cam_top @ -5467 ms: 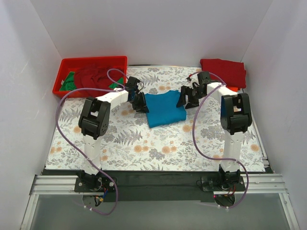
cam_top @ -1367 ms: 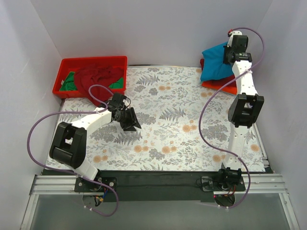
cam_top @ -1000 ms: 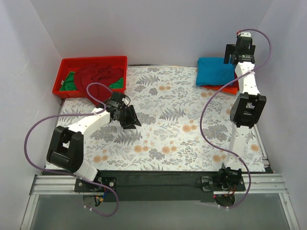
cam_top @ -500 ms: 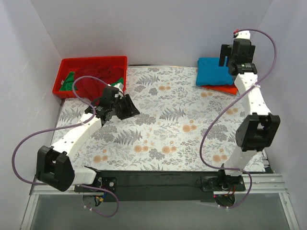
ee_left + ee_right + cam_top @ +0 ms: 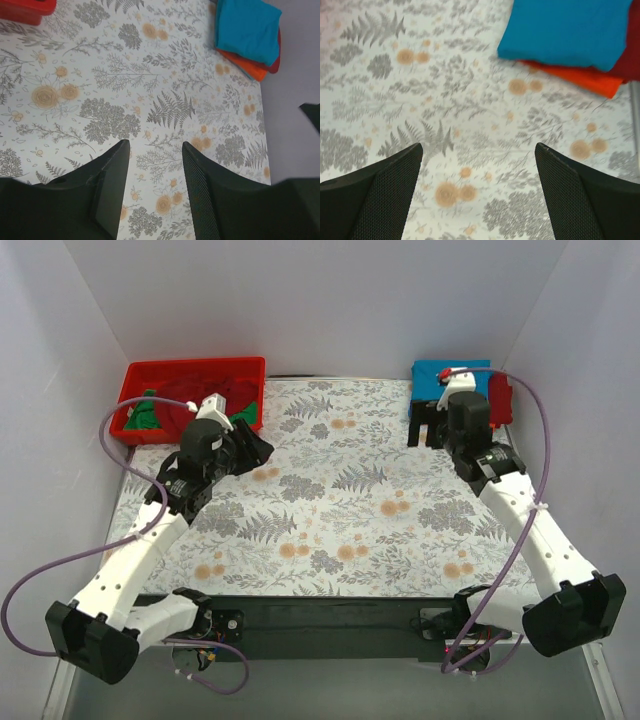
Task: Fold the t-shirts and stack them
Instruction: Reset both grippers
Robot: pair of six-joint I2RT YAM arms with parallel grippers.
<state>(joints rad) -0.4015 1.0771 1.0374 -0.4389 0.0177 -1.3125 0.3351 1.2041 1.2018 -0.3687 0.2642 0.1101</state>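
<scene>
In the top view the floral tablecloth (image 5: 340, 520) fills the middle of the frame. At the upper right of that view lies a stack of folded shirts. The teal-blue shirt (image 5: 428, 378) is on top, folded into a rectangle. An orange shirt (image 5: 580, 80) lies under it, showing only as a strip along its lower edge in the right wrist view. A dark red shirt (image 5: 501, 398) is between the two and sticks out on the right side.

The right gripper (image 5: 427, 430) hangs just below the stack's lower left corner, over the cloth. Its fingers (image 5: 380, 185) stand spread wide apart, with nothing between them but the flowered pattern.

At the upper left of the top view sits a red tray (image 5: 190, 365). In it a crumpled dark red shirt in the tray (image 5: 190, 392) lies heaped in the middle. A green shirt (image 5: 145, 412) shows at the tray's lower left, and more green peeks out at its lower right corner.

The left gripper (image 5: 255, 448) is just below and to the right of the tray, over bare tablecloth. The left wrist view shows its two fingers parted, though less widely than the right one's. Only the cloth shows in the gap, so it holds nothing. That same view catches the stack in its upper right corner and a bit of the tray in its upper left.
</scene>
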